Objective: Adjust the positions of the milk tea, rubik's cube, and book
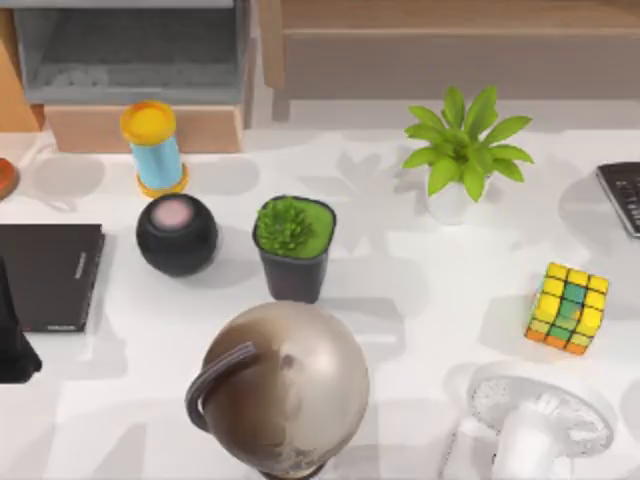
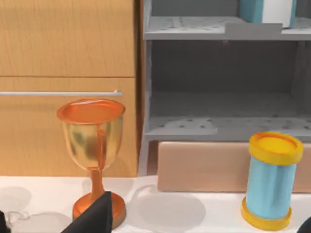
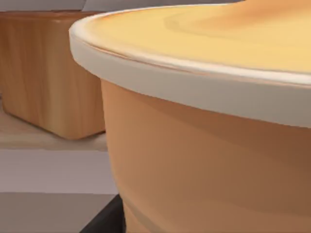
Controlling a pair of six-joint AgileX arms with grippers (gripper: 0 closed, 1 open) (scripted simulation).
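**Left tool** (image 2: 94, 217): dark wedge low at the worktop's (image 1: 400, 290) left edge, beside a thin flat black book (image 1: 45, 275). You cannot tell whether it is open or closed; nothing appears to be gripped.

**Right arm**: at the milk tea, its wrist camera close against a smooth tan cup with a pale rim (image 3: 204, 145). You cannot tell this tool's state either.

**Task items**
- Milk tea (image 1: 153, 148): smooth tan cup with a pale rim, at the right tool.
- Rubik's cube (image 1: 568, 308): mostly yellow squares with a black grid, at the right, well apart from the cup.
- Book (image 2: 252, 8): teal hardback with white page edges, standing on the grey shelf's (image 2: 218, 127) upper level.

**Nearby**: a copper-gold metal goblet (image 2: 92, 145) and a dull bronze globe (image 1: 285, 385).

**Step**: judged as the opening approach, with nothing moved yet. The milk tea is at your right tool. The next move is for the right tool, already at the tan cup.
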